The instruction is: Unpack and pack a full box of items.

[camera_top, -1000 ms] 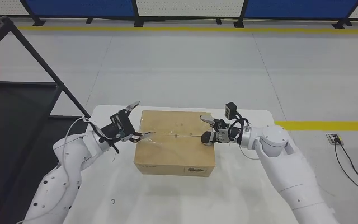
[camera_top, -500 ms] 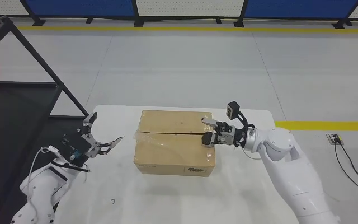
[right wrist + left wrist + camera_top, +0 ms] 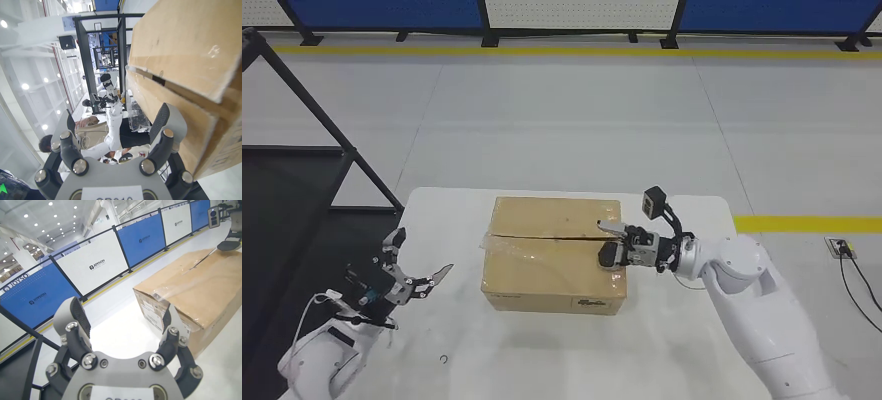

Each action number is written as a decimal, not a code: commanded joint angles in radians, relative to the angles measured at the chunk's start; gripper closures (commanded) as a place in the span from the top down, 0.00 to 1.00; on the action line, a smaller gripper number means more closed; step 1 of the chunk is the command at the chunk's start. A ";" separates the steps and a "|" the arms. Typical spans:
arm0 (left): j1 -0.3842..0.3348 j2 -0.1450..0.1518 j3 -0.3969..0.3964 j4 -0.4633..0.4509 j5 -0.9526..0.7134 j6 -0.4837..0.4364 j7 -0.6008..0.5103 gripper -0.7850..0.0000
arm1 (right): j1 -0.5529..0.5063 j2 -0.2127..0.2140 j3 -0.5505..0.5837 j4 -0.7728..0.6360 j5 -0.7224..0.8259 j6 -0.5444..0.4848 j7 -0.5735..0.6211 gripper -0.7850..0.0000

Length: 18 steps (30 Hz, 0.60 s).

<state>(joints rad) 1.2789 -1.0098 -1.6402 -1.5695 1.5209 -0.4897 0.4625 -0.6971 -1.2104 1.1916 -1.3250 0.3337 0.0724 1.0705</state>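
The brown rectangular cardboard box (image 3: 554,255) sits at the centre of the white table (image 3: 672,330), flaps down. Its top seam is slightly parted, and the far flap stands a little above the near one at the right end, as the right wrist view (image 3: 179,47) shows. A strip of clear tape (image 3: 160,293) hangs loose and crumpled at the box's left end.

Left gripper (image 3: 420,256): fingers spread wide, holding nothing. It hangs off the table's left edge, well apart from the box (image 3: 189,291). One second ago it was at the left end of the seam. It has since drawn back, and is now farther out and nearer the robot than half a second ago.

Right gripper (image 3: 606,242): fingers apart, gripping nothing. It is at the right end of the box top, at the seam. In its own wrist view (image 3: 116,110), one finger lies against the near flap. It has stayed at this end throughout, moving only slightly.
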 commanded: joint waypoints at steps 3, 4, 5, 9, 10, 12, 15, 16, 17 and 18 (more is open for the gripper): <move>-0.009 -0.002 0.011 0.015 -0.030 -0.001 0.014 1.00 | -0.072 0.013 0.008 -0.115 -0.091 -0.125 -0.006 1.00; -0.011 -0.003 0.012 0.017 -0.041 -0.006 0.018 1.00 | -0.092 0.016 0.006 -0.143 -0.128 -0.148 -0.012 1.00; -0.013 -0.003 0.011 0.019 -0.050 -0.009 0.021 1.00 | -0.104 0.018 0.009 -0.156 -0.141 -0.149 -0.027 1.00; -0.010 -0.002 0.007 0.019 -0.059 -0.015 0.026 1.00 | -0.104 0.018 0.009 -0.156 -0.141 -0.149 -0.027 1.00; -0.005 -0.002 0.006 0.019 -0.061 -0.015 0.030 1.00 | -0.104 0.018 0.009 -0.156 -0.141 -0.149 -0.027 1.00; 0.003 -0.002 0.006 0.020 -0.066 -0.020 0.037 1.00 | -0.104 0.018 0.009 -0.156 -0.141 -0.149 -0.027 1.00; 0.008 -0.002 0.009 0.021 -0.061 -0.030 0.038 1.00 | -0.107 0.018 0.003 -0.168 -0.161 -0.160 -0.033 1.00; 0.008 -0.001 0.010 0.022 -0.059 -0.031 0.038 1.00 | -0.114 0.019 -0.008 -0.194 -0.197 -0.199 -0.036 1.00; 0.007 -0.001 0.012 0.022 -0.058 -0.033 0.038 1.00 | -0.123 0.020 -0.017 -0.225 -0.228 -0.260 -0.036 1.00; 0.006 -0.001 0.014 0.022 -0.058 -0.036 0.038 1.00 | -0.130 0.023 -0.019 -0.251 -0.281 -0.304 -0.045 1.00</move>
<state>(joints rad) 1.2864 -1.0112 -1.6278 -1.5474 1.4629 -0.5237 0.5004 -0.8196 -1.1898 1.1758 -1.5485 0.1137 -0.1648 1.0328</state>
